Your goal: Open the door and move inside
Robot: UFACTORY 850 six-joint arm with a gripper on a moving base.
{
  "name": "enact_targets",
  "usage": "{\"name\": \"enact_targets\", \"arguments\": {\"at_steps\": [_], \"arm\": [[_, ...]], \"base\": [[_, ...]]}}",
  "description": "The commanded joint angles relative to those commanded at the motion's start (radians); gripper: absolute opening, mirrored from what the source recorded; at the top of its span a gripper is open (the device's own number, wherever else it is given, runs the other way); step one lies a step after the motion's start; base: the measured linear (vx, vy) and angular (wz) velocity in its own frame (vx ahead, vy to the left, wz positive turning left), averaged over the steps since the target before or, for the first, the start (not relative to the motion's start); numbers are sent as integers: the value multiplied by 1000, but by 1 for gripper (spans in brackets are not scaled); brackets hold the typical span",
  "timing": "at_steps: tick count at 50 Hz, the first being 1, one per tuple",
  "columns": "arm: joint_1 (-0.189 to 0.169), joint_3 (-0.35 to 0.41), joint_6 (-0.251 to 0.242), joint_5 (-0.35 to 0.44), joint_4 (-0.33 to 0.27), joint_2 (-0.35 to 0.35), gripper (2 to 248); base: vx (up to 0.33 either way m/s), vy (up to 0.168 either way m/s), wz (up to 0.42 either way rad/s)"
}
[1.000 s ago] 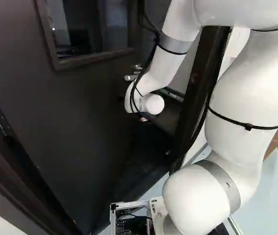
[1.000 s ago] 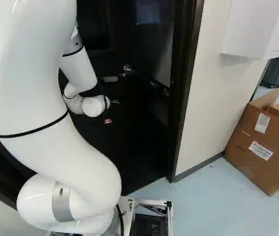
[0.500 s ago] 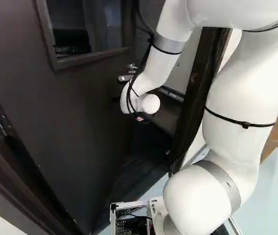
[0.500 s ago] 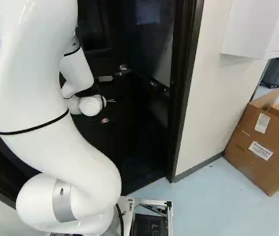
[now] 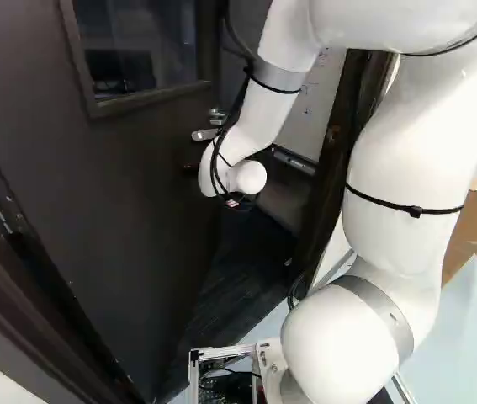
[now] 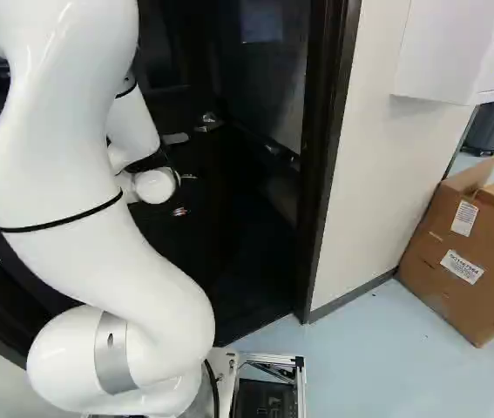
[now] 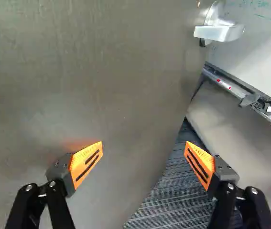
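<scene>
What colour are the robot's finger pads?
The pads are orange with black stripes, clearest in the wrist view.

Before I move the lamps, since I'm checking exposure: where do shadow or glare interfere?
Right base view: doorway near-black, highlights on the white arm. Left base view: door dark, little surface detail. Wrist view: door brighter, orange glow on it beside one pad.

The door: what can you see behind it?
Past the edge of the door, the wrist view shows striped flooring, a whiteboard with green writing and a metal rail below it. The door hides the rest, except dim shapes through its window.
</scene>
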Motion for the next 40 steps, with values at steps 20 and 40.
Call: {"name": "enact_targets", "arguments": {"at_steps": [20, 40], "arm": [[39, -33, 0, 0, -42, -29, 247], [77, -69, 0, 0, -84, -60, 247]], "base": [[0, 0, 0], [0, 0, 0]]}}
